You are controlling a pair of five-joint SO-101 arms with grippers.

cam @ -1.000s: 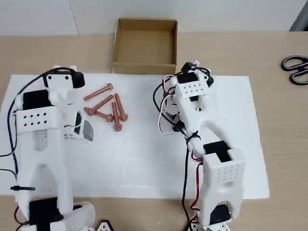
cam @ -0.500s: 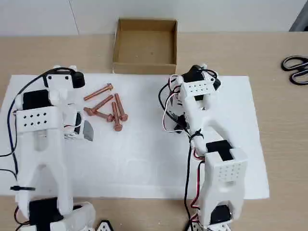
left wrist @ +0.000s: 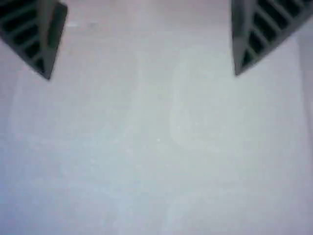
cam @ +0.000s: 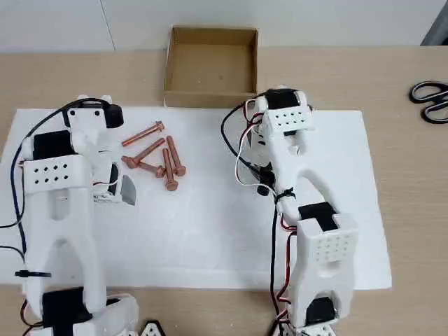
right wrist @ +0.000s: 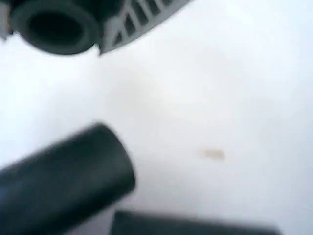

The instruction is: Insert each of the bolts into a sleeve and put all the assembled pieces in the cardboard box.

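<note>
Gripping a black sleeve point(right wrist: 54, 27) against its ribbed finger, the right gripper point(right wrist: 83, 27) looks closed on it, as far as we can judge. The sleeve's bore faces back toward the wrist, so its long axis runs roughly along the fingers. A second sleeve point(right wrist: 63, 176) lies on its side on the white sheet point(cam: 210, 231) beneath that gripper. The left gripper point(left wrist: 142, 68) hangs wide open, with nothing between its fingers. The copper bolts point(cam: 155, 155) lie fanned just beside it, on the side toward the right gripper. Their shanks point in several directions, heads at mixed ends. We see two risks. The bolts touch, so closing on one may drag its neighbours. A shank meeting the bore off-axis could jam or push the sleeve out.
</note>
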